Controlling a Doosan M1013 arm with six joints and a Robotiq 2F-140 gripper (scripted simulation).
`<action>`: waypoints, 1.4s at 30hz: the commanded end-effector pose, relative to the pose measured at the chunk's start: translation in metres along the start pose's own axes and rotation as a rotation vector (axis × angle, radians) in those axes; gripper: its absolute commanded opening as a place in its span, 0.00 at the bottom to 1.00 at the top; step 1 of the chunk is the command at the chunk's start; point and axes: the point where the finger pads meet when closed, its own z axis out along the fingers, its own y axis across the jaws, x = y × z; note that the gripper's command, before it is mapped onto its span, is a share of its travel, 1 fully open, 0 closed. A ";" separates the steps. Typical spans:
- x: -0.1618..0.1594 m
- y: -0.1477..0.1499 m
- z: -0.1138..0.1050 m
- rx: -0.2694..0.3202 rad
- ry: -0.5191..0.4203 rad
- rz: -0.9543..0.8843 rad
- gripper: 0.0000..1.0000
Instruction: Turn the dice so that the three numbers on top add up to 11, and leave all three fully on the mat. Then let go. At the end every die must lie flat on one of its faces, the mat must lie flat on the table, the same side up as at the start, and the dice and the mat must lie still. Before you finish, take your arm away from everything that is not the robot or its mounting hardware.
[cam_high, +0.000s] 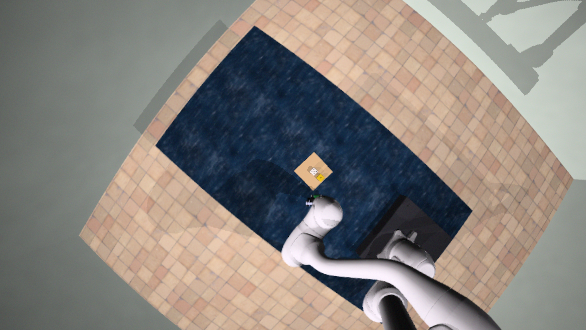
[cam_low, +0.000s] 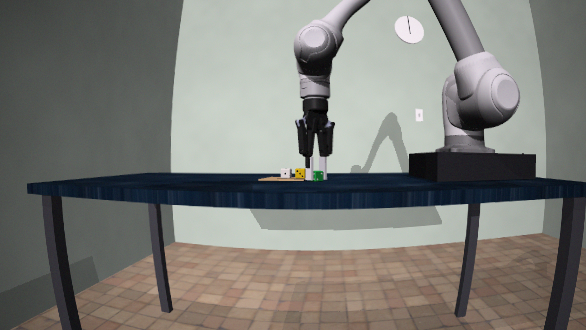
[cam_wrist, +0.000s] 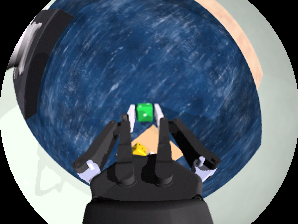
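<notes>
The green die (cam_high: 317, 196) (cam_low: 318, 175) (cam_wrist: 145, 112) lies off the mat (cam_high: 303, 171) (cam_low: 272, 179) (cam_wrist: 155, 134), near its corner. A cube, it has no long axis; its side faces are turned toward my two fingers. My claw (cam_high: 314, 199) (cam_low: 316, 176) (cam_wrist: 144, 110) is partly open around it, gripping nothing, with gaps at both sides. The yellow die (cam_high: 320, 177) (cam_low: 300, 173) (cam_wrist: 139, 149) and white die (cam_high: 313, 171) (cam_low: 285, 173) rest upon the mat; I cannot reliably count their top pips.

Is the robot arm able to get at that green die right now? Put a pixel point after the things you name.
Probably yes: the gripper (cam_low: 316, 176) (cam_wrist: 144, 110)'s fingers stand on either side of the green die (cam_low: 318, 176) (cam_wrist: 145, 113), with nothing visible between.
</notes>
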 end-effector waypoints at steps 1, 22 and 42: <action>0.000 0.000 0.000 0.000 0.000 0.000 0.28; 0.000 0.000 0.000 0.000 0.000 0.000 0.28; 0.000 0.000 0.000 0.000 0.000 0.000 0.16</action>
